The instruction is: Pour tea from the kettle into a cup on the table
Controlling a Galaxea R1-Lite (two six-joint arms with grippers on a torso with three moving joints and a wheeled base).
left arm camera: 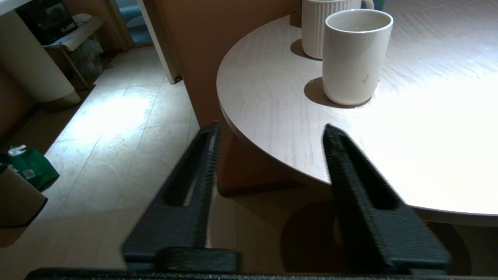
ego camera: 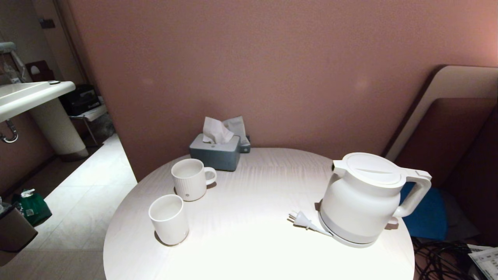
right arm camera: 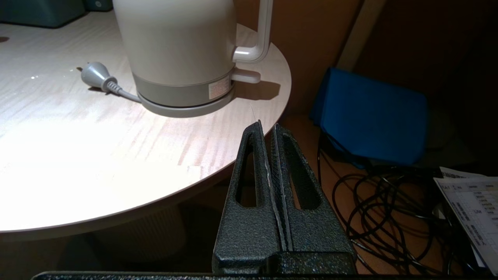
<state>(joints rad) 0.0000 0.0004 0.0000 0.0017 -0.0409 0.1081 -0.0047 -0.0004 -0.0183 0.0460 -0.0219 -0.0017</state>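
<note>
The white kettle stands on its grey base disc at the right of the round table, handle turned right. The kettle also fills the top of the right wrist view. The plain white cup stands at the table's left front; the cup shows close in the left wrist view. My left gripper is open and empty, low at the table's left front edge, short of the cup. My right gripper is shut on nothing, at the table's right front edge, below the kettle's handle. No tea is visible.
A ribbed white mug with a handle stands just behind the cup. A grey tissue box sits at the back by the wall. The base's grey plug lies left of the kettle. Cables and a blue cushion lie by the floor on the right.
</note>
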